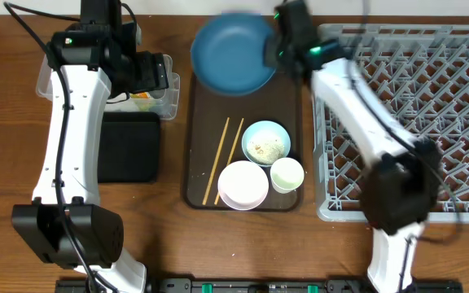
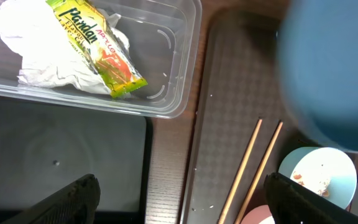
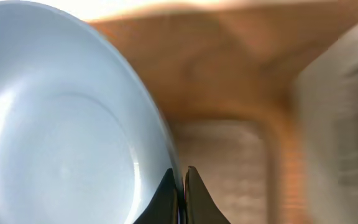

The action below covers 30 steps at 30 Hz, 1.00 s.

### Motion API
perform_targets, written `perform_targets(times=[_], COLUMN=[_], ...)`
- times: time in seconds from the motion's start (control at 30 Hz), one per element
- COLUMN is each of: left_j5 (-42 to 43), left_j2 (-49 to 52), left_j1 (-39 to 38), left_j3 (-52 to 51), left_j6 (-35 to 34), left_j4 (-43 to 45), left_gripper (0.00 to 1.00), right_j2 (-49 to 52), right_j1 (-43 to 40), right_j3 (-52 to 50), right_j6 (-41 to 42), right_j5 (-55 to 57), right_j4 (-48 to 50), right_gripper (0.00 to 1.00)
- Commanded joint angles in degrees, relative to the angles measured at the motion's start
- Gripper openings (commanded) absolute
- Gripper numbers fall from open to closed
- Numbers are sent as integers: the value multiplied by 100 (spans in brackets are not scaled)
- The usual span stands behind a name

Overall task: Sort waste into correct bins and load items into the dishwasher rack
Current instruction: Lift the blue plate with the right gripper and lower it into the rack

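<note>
My right gripper (image 1: 279,50) is shut on the rim of the blue plate (image 1: 233,54) and holds it in the air above the far end of the brown tray (image 1: 206,175); the fingers (image 3: 180,186) pinch its edge. The plate (image 3: 61,124) fills the left half of the right wrist view. My left gripper (image 2: 179,202) is open and empty above the clear tub (image 2: 179,56), which holds the white napkin (image 2: 36,56) and the yellow-green wrapper (image 2: 98,43). On the tray lie the chopsticks (image 1: 225,159), the light blue bowl (image 1: 265,142) with food scraps, the white bowl (image 1: 243,185) and the green cup (image 1: 287,174).
The grey dishwasher rack (image 1: 414,122) stands at the right. The black tray (image 1: 129,146) lies next to the clear tub (image 1: 163,102) at the left. The left arm (image 1: 72,122) reaches over the tub.
</note>
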Motion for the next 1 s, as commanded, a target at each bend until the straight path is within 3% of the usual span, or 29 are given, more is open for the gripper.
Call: perform_targets(times=[0.0,0.13,0.27,0.57,0.97], left_j5=[-31,-31,-31,-31,-31], left_j2=[-87,-87,-87,-87,-87], left_j1=[22,22,22,22,22], left_j3=[87,87,87,87,87], left_j6=[-11,-11,-11,-11,-11], left_j4=[-15,-15,-15,-15,-15], left_gripper=[87,87,87,88,88], right_j2=[-1099,-1744,-2133,-2052,-1261], right_j1=[-369,-758,-1263,-2476,-2820], right_j3=[302,302,302,179,155], right_j6=[-866,-1296,-1781,-4089,-7342], right_j5=[1755,4009,5121,5047,4903], right_j4=[-319,-1158,-1773,-1818,278], right_gripper=[1,1,1,1,1])
